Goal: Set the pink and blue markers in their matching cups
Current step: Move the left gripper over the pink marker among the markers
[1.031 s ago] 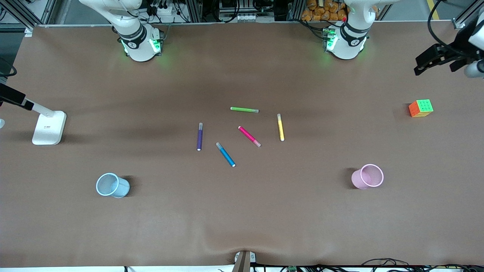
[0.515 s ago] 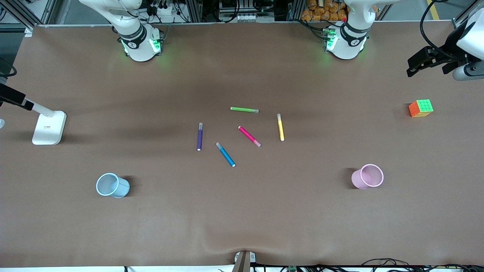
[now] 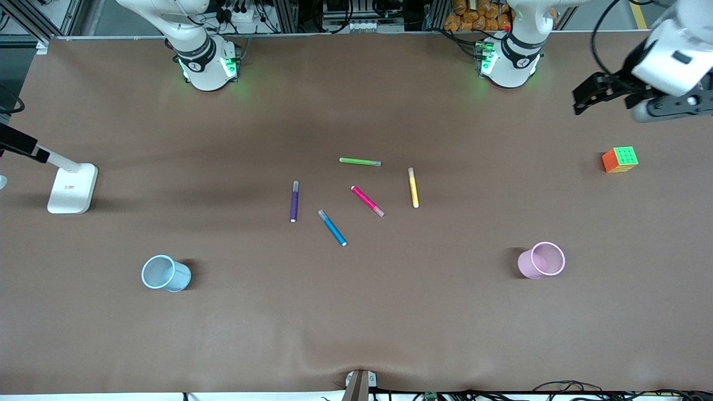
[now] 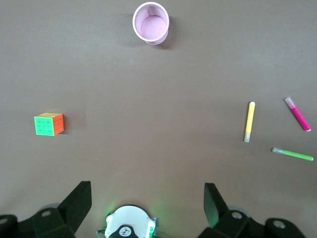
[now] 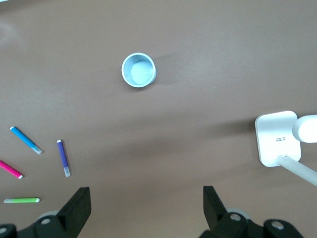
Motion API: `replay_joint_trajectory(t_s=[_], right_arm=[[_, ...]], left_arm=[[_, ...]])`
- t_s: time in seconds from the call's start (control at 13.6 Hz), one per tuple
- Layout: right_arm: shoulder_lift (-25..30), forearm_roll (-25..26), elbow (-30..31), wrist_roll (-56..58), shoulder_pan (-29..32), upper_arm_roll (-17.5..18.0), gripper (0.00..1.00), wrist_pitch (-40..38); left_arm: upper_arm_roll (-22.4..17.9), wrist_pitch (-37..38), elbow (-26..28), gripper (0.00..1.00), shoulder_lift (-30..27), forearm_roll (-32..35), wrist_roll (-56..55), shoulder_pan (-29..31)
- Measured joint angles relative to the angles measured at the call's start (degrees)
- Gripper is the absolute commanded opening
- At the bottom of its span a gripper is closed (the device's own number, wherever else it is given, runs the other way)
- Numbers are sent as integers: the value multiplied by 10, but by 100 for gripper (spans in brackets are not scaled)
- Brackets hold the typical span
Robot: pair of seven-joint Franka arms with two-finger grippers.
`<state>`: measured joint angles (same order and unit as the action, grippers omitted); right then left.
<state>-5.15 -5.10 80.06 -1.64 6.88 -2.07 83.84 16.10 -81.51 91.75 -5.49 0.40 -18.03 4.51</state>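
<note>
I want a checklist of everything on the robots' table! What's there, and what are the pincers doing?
Surface: brown table, one plain sheet.
Job's things: pink marker and blue marker lie flat mid-table, apart from each other. Blue cup stands toward the right arm's end, pink cup toward the left arm's end; nothing seen in either.
Clutter: purple marker, green marker, yellow marker, colour cube, white stand.
Pincers: left pincer open, in the air over the table near the cube; right pincer open, holding nothing.
Cables: some along the table's edges, none on the sheet.
Surroundings: metal frames and gear by the bases.
</note>
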Motion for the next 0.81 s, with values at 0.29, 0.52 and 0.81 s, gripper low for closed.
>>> replay_joint_trajectory(t_s=[0.29, 0.52, 0.81], right_arm=[[-1, 0, 0, 0, 0, 0, 100, 0], [-2, 0, 0, 0, 0, 0, 100, 0], [-3, 0, 0, 0, 0, 0, 100, 0]], left_arm=[[58, -34, 2, 100, 36, 0, -87, -1], [104, -72, 3, 100, 75, 0, -173, -2], [145, -118, 4, 100, 129, 0, -288, -21]])
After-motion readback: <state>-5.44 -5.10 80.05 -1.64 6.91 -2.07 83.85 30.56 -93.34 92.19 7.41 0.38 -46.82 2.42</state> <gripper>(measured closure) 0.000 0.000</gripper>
